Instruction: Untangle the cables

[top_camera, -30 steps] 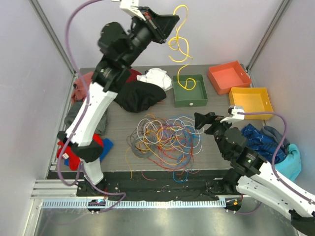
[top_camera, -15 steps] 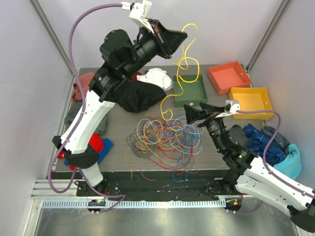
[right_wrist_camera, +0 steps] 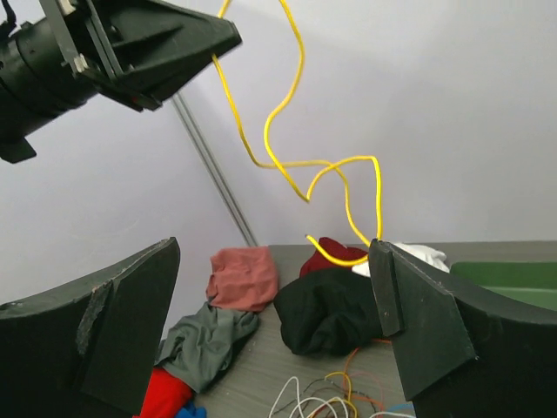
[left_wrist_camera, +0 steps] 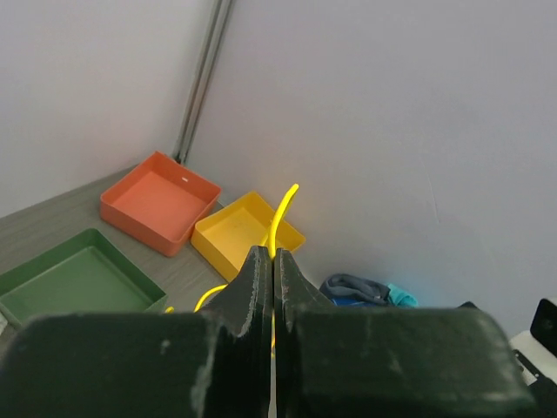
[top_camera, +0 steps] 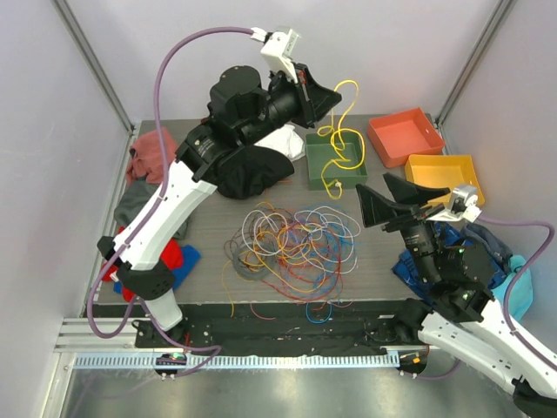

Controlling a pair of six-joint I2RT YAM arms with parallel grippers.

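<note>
Nearest, rising from the table's near edge, the right gripper (top_camera: 374, 197) hangs at 2 o'clock from the heap with its jaws spread wide and empty. It has drawn back to the right, away from the dangling strand it stood beside half a second ago. At the table's centre the tangle of cables (top_camera: 291, 244) lies in a loose, many-coloured heap, most of it not yet sorted. Beyond it, at 1 o'clock, sits the green tray (top_camera: 348, 183). The lower end of the yellow cable (left_wrist_camera: 283, 209) now hangs at the tray's near wall, where a moment ago it trailed toward the heap's far edge. Farthest and highest, the left gripper (left_wrist_camera: 273, 259) is pinched tight on that yellow cable and has swung right to above the tray. One strand looks freed, and passing it to the right gripper seems the step in hand.
</note>
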